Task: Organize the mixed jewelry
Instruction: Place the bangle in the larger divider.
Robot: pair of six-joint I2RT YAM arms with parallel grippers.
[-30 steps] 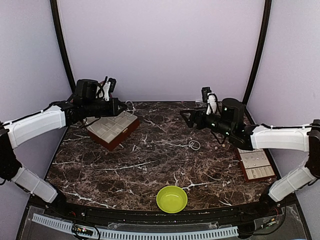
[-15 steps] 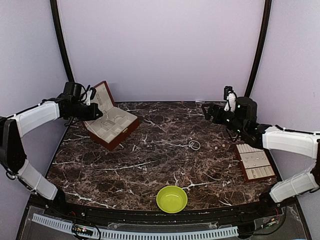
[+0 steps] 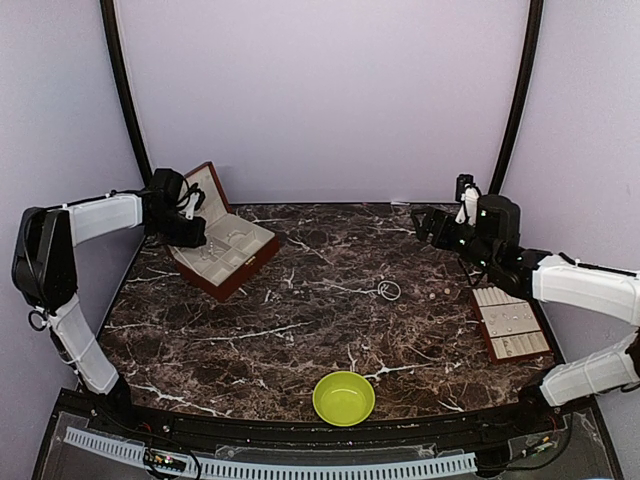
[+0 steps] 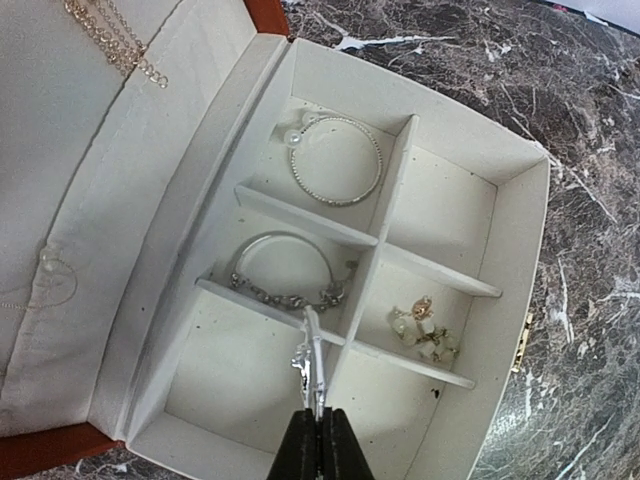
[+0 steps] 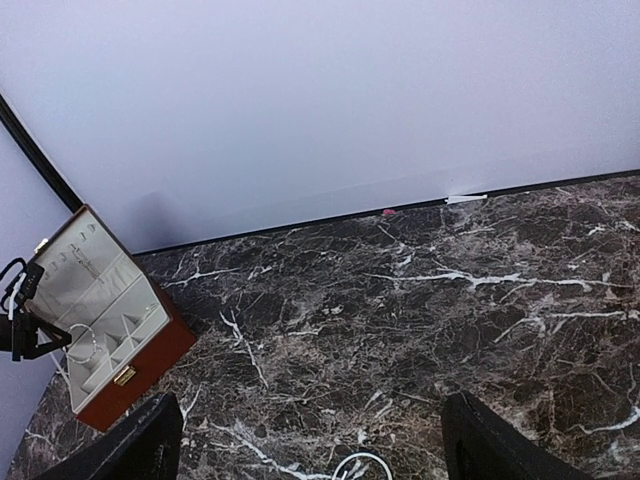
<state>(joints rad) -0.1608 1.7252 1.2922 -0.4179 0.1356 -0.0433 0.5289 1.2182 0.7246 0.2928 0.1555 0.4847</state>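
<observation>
left jaws clamped on a hoop (image 4: 313, 342), held edge-on over the box (image 4: 520, 230) so i can drop it into a free compartment, right jaws wide apart, another hoop (image 3: 389, 290) lying on the tabletop (image 3: 300, 340).

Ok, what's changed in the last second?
Both arms pulled back toward their own sides. The left claw, shut on a thin hoop, drew left and now hangs over the box. The right claw, open, retreated from mid-table. Box, bowl and loose hoop stayed put.
</observation>
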